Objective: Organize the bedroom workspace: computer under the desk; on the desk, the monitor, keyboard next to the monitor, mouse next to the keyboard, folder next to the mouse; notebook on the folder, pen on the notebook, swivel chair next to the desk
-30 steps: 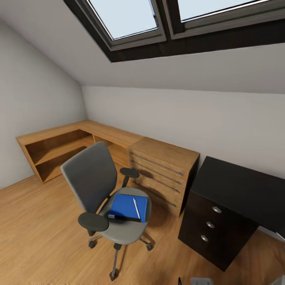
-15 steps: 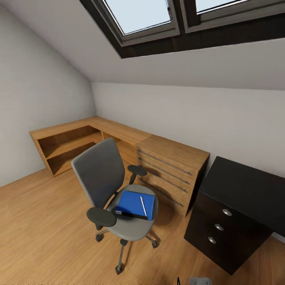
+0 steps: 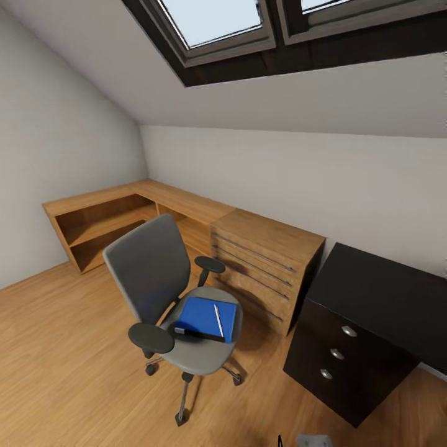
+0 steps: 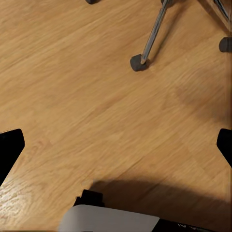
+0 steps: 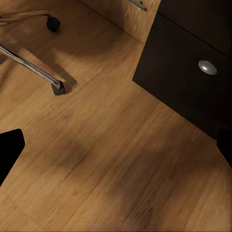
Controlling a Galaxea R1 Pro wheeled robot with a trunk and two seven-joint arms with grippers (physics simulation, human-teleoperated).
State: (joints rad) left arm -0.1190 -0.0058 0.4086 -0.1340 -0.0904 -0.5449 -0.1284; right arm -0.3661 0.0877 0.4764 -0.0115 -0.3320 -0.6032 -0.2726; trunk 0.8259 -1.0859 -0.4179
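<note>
The grey swivel chair [image 3: 162,280] stands on the wooden floor to the left of the black desk [image 3: 385,292]. A blue folder [image 3: 205,315] lies on its seat with a pen [image 3: 218,320] across it. The chair's chrome leg and caster [image 4: 140,60] show in the left wrist view, beyond my open left gripper [image 4: 116,145], which hangs over bare floor. My right gripper [image 5: 116,147] is open too, over the floor between a chair caster [image 5: 57,87] and the desk's drawer front [image 5: 193,72]. The notebook, computer, monitor, keyboard and mouse are out of view.
A light wooden drawer cabinet [image 3: 264,264] stands between the chair and the desk. A low wooden corner shelf [image 3: 102,217] runs along the left and back walls. A sloped ceiling with skylights [image 3: 211,25] hangs overhead. Floor lies free left of and in front of the chair.
The whole head picture has shifted, so the camera has turned and moved a little. The chair, folder and pen keep their places relative to the furniture.
</note>
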